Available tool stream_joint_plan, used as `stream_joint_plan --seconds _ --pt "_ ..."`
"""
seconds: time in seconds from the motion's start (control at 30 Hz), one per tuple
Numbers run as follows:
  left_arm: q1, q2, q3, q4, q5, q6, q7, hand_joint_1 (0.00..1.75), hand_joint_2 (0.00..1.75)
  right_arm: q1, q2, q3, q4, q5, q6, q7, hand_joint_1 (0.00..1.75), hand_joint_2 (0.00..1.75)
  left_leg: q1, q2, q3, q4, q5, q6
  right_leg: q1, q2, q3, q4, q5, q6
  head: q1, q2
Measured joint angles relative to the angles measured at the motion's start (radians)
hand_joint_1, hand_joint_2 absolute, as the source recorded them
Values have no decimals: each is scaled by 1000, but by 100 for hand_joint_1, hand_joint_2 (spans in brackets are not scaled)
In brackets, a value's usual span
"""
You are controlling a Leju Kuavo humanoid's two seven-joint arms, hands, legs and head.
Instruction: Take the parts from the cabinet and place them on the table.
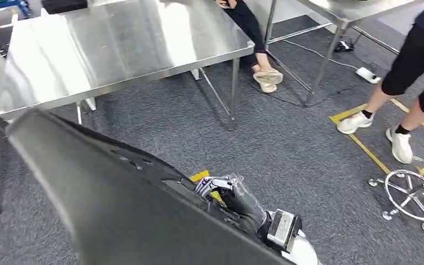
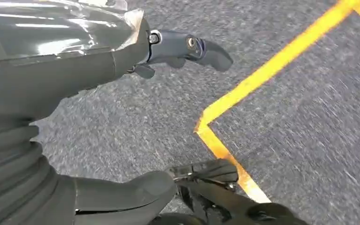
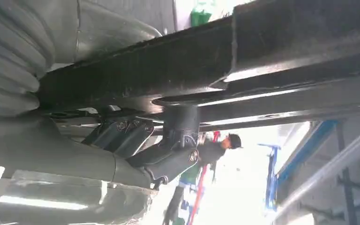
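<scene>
Grey carpet [image 1: 287,149] fronts the steel table [image 1: 116,49]; right hand [image 1: 237,199] grips the black part [image 1: 116,204], left hand [image 2: 122,61] state unclear.

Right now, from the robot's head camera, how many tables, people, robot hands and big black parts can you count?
Steel tables: 2, the near table and the far table
People, partly showing: 3, one seated, one standing and one at the top left edge
Robot hands: 1, the right hand
Large black parts: 1, the black part, held by that hand
Total: 7

Bare steel table [image 1: 116,44] ahead — people's legs [image 1: 414,72] beyond, right.
</scene>
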Motion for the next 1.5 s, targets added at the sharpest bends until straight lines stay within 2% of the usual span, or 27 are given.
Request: stream_joint_plan --seconds 0.03,0.07,0.1,0.13,0.17,0.27,0.3,0.33,0.37,0.4,0.43,0.47,0.5,0.53,0.6,0.63,0.67,0.7,0.73,0.77,0.83,0.87,0.97,1.07,1.1,1.43,1.5 --pt "0 1 0 0 0 0 0 0 175 0 0 0 2 0 0 0 171 175 3 6 32 -57 34 -2 0 -13 2 0 -2 0 -2 0" --pt "0 2 0 0 0 0 0 0 175 0 0 0 3 0 -1 0 171 175 4 20 79 -140 72 -1 -1 -25 4 0 -4 3 -1 0" --pt "-1 4 0 0 0 0 -2 0 175 -1 0 0 3 0 -2 0 171 175 4 49 131 -226 104 1 0 -36 8 1 -7 8 -1 0" --pt "-4 4 0 0 0 0 -4 0 175 -3 0 0 3 0 -2 0 171 175 -4 99 162 -281 97 5 8 -46 11 1 -12 15 -1 0" --pt "-6 5 0 0 0 -1 -6 0 175 -6 0 1 3 -1 -3 -1 171 175 -6 81 160 -282 102 14 17 -56 12 3 -16 22 3 0" --pt "-1 5 0 0 0 -3 -9 0 175 -9 2 4 3 -1 -3 -1 171 175 -15 42 154 -284 101 30 15 -92 24 -3 -20 38 6 0" --pt "1 5 0 0 0 -4 -10 0 175 -11 2 4 3 -1 -5 -1 171 175 -2 31 163 -293 109 41 14 -70 18 3 -27 47 6 0" --pt "-1 4 0 0 2 -4 -10 0 175 -12 2 5 3 0 -6 0 171 175 -4 20 163 -294 110 44 8 -2 11 30 -43 47 10 0" --pt "-3 6 0 0 2 -3 -10 0 175 -11 2 5 3 0 -12 0 171 175 -3 12 162 -294 112 51 5 33 -18 94 -76 40 10 0" --pt "-7 8 0 0 2 -3 -10 0 175 -9 0 4 4 2 -21 8 171 175 -3 3 161 -294 112 55 3 47 -60 180 -110 34 14 0" --pt "-7 8 0 0 2 -3 -10 0 175 -7 0 4 7 3 -26 14 171 175 -3 -9 160 -293 112 55 3 53 -101 259 -136 34 14 0" --pt "-5 9 0 0 2 -6 -9 0 175 -6 -2 4 11 3 -32 19 171 175 -4 -20 160 -293 112 55 2 56 -134 314 -145 40 13 0" --pt "-4 9 0 0 2 -10 -9 0 175 -5 -2 4 14 2 -35 21 171 175 -4 -27 160 -293 111 55 2 56 -138 310 -135 47 13 0" --pt "-3 9 0 0 2 -16 -9 0 175 -5 -3 3 17 2 -36 22 171 175 -4 -34 162 -292 111 54 1 56 -121 264 -108 58 14 0" --pt "-3 8 0 0 1 -18 -9 0 175 -5 -3 3 19 1 -37 24 171 175 -1 -46 166 -291 109 50 -5 57 -42 85 -27 80 14 0" --pt "-3 10 0 0 1 -18 -9 0 175 -6 -3 3 20 1 -37 24 171 175 -2 -50 165 -290 107 44 -9 64 -14 12 -7 81 17 0" --pt "-3 10 0 0 1 -18 -9 0 175 -6 -2 3 21 0 -37 24 171 175 -9 -54 163 -287 104 36 -2 66 -10 9 -2 66 15 0" --pt "-3 11 0 0 1 -18 -9 0 175 -6 -3 3 22 0 -37 25 171 175 -9 -53 161 -289 107 31 -3 66 -10 10 0 56 14 0" --pt "-1 13 0 0 1 -18 -9 0 175 -6 -2 3 22 0 -37 25 171 175 -8 -52 160 -285 103 47 -7 66 -11 8 3 53 15 0" --pt "0 14 0 0 1 -18 -9 0 175 -6 -2 3 23 0 -37 25 171 175 -8 -52 160 -286 107 57 -5 67 -11 7 3 53 14 0" --pt "-1 14 0 0 1 -18 -9 0 175 -6 -2 3 23 0 -37 25 171 175 -7 -51 165 -292 107 56 -2 67 -10 7 3 51 14 0" --pt "-1 13 0 0 0 -18 -9 0 175 -6 -2 3 24 0 -37 25 171 175 -7 -51 166 -294 108 55 0 67 -10 7 3 46 14 0" --pt "-1 13 0 0 0 -18 -9 0 175 -6 -2 3 26 0 -37 25 171 175 -6 -51 168 -299 111 50 2 67 -10 8 3 45 14 0" --pt "-1 13 0 0 0 -18 -9 0 175 -6 -2 3 27 0 -37 25 171 175 -3 -51 169 -301 111 27 4 67 -11 9 2 43 14 0" --pt "-1 13 0 0 0 -18 -9 0 175 -6 -2 3 27 0 -37 25 171 175 -3 -51 169 -302 111 25 5 67 -11 9 2 43 14 0" --pt "-1 14 0 1 -2 -67 15 0 175 -8 -2 3 28 10 -45 31 171 175 -9 -49 167 -300 111 22 0 67 -11 9 2 43 15 0" --pt "-1 15 0 1 -12 -47 25 0 175 -8 -2 3 28 13 -45 32 171 175 -12 -48 164 -293 107 27 -5 67 -10 7 2 45 14 0"
